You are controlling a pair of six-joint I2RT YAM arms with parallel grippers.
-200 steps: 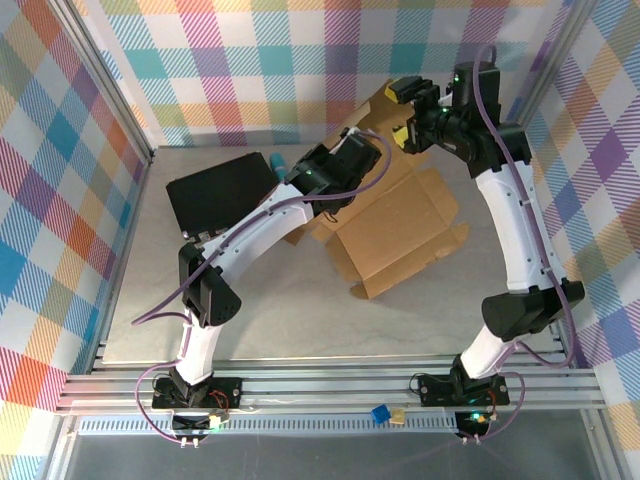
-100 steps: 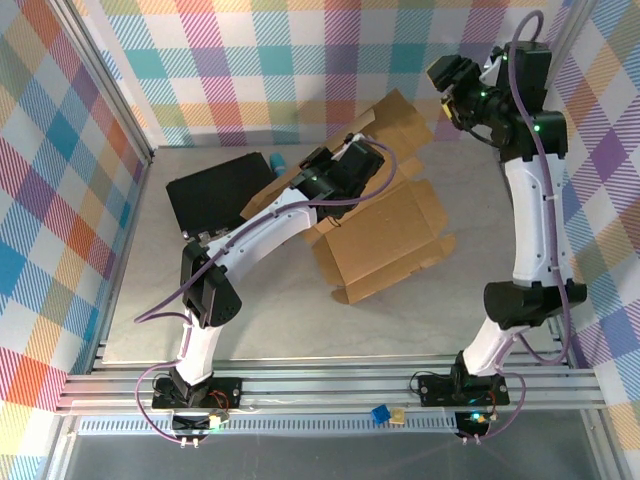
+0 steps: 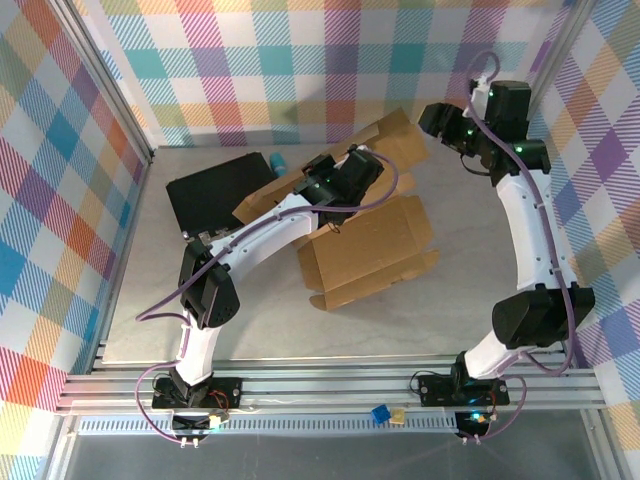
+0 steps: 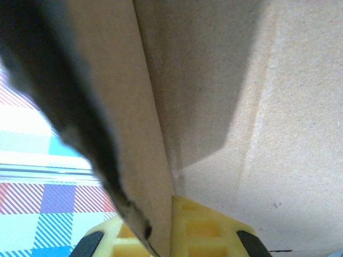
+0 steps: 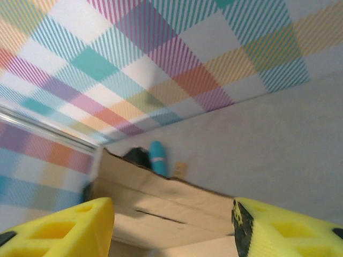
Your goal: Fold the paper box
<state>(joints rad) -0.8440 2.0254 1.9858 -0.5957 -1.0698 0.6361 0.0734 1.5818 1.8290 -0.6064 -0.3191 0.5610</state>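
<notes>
We see the left gripper [image 4: 163,238] pinching the paper box [image 3: 372,248] flap's edge; the right gripper [image 5: 172,225] is spread, holding nothing, near the plaid wall [image 3: 300,60].

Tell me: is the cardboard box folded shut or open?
Open. The box shows its bare inside, one flap raised behind; the left gripper pinches a panel.

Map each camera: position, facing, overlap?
Top: above and behind both arms, looking down on table and box.
Left wrist: tight against the box; left fingers shut on a flap.
Right wrist: raised, facing the plaid wall over the box; right fingers open, at bottom.
Shared: top and right wrist both see box and teal item.
</notes>
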